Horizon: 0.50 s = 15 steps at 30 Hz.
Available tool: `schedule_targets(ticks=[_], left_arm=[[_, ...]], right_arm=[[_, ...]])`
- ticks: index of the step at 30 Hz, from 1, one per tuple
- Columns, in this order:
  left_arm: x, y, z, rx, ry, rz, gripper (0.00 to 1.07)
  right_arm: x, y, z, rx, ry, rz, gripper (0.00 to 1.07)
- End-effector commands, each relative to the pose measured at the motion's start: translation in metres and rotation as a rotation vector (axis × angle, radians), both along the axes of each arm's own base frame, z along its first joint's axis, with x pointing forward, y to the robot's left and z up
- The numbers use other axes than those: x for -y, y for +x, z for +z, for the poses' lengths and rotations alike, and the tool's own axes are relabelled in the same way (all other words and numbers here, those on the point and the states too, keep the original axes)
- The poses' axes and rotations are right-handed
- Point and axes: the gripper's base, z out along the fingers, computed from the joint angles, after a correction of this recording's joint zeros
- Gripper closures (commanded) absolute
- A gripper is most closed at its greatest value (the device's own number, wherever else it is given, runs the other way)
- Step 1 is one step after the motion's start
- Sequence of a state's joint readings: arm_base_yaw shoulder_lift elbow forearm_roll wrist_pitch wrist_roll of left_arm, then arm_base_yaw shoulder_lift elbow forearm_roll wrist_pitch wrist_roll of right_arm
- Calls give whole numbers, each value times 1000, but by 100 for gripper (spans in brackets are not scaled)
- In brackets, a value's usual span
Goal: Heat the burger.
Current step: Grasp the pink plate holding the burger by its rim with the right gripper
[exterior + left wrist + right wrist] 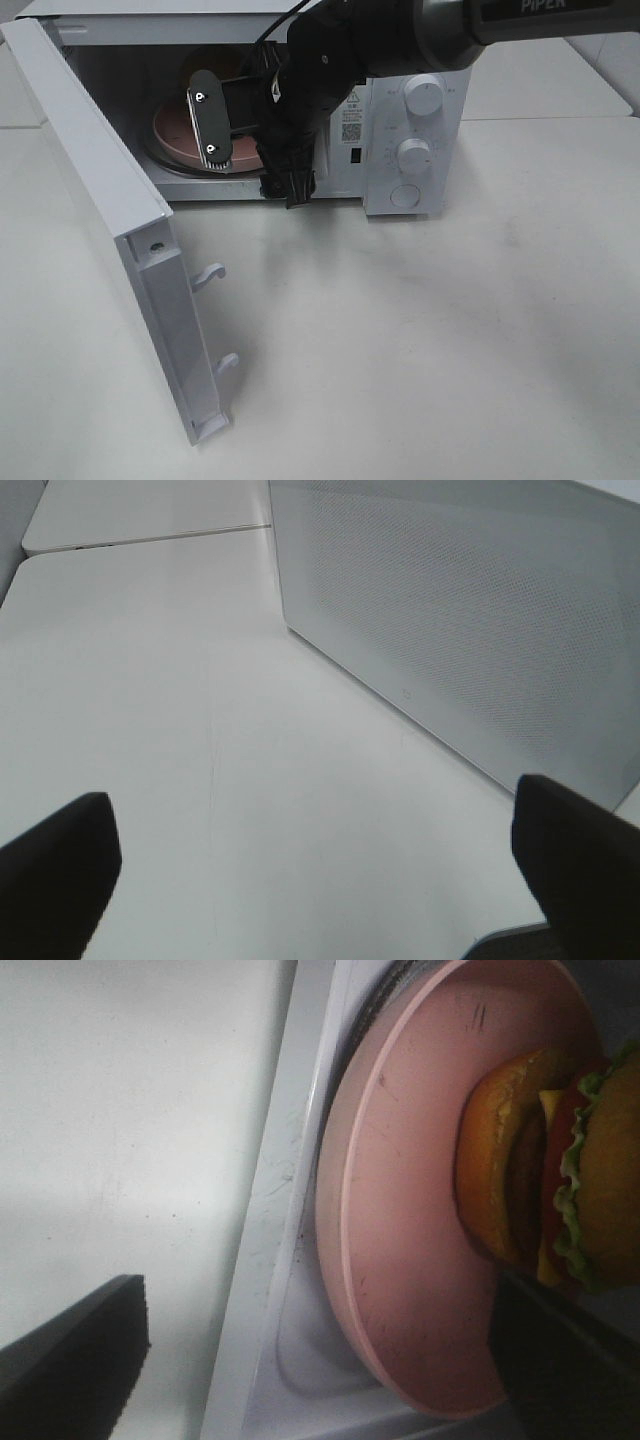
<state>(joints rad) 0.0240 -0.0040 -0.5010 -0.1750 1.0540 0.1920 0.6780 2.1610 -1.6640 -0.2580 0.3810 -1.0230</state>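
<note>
The burger (500,1190), with golden bun, green lettuce and red layer, sits on a pink plate (400,1210) inside the open microwave (415,130). In the exterior high view the plate (180,135) lies in the microwave's cavity and the burger is mostly hidden behind my right arm. My right gripper (215,115) reaches into the cavity over the plate. In the right wrist view the right gripper (320,1360) is open, its fingers wide apart on either side of the plate's near rim, holding nothing. My left gripper (315,870) is open and empty above the table.
The microwave door (100,200) stands swung wide open to the left, with two latch hooks (215,272) on its edge. Its perforated outer face (460,610) takes up the upper right of the left wrist view. Two knobs (425,97) and a round button sit on the right panel. The white table (420,340) stretches in front.
</note>
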Motion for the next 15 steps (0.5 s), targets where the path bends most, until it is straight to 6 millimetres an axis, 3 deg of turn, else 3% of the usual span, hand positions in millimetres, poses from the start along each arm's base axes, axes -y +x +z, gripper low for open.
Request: schedule_targets(ticks=[1,15], left_arm=[[0,-3,0,30,-4,-2,6],[0,-3,0,30,-4,-2,6]], right_arm=[[-5,4,-1,8,20,-8,18],[-19,24,-25,-2,15,-41,19]])
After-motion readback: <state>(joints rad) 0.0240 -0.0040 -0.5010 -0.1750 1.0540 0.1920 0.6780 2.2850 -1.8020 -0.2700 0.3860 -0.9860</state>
